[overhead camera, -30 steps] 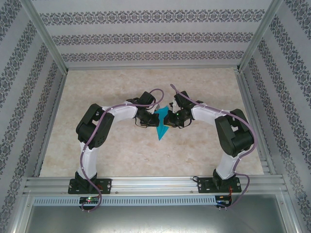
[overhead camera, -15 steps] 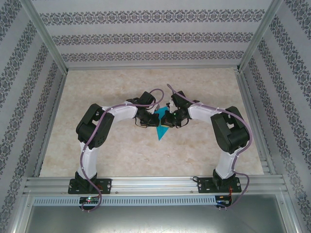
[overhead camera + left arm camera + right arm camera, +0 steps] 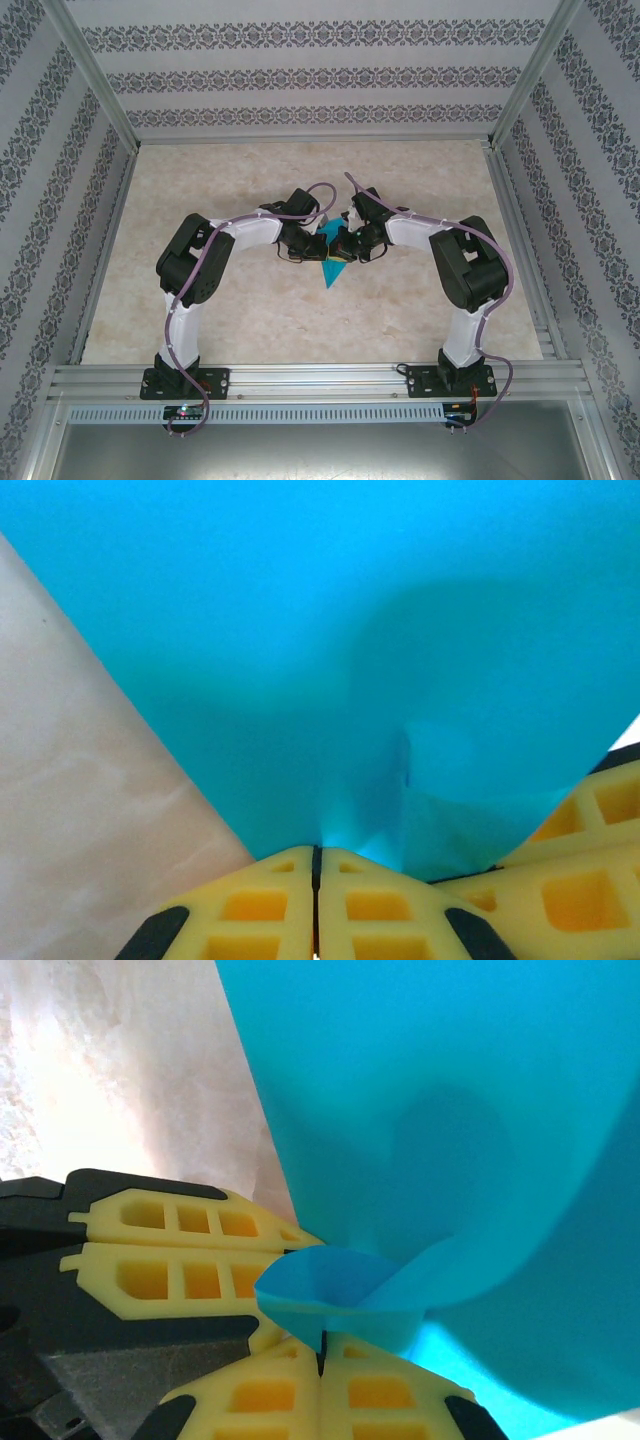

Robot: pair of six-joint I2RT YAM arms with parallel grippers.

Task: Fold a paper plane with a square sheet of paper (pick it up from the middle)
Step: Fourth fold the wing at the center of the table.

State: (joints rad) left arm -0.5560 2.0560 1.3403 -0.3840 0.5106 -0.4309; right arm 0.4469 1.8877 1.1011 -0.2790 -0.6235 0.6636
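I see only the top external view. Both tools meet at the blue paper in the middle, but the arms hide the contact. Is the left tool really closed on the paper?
Observer: Yes. In the left wrist view the left tool is shut tight on the edge of the thin turquoise-blue paper sheet.
Operator: And the right one?
Observer: The right tool is shut on it too; the sheet curls into a small cone just above its seam.
Operator: Is the sheet flat between them?
Observer: No. It bends, with a soft crease rising from the left tool.
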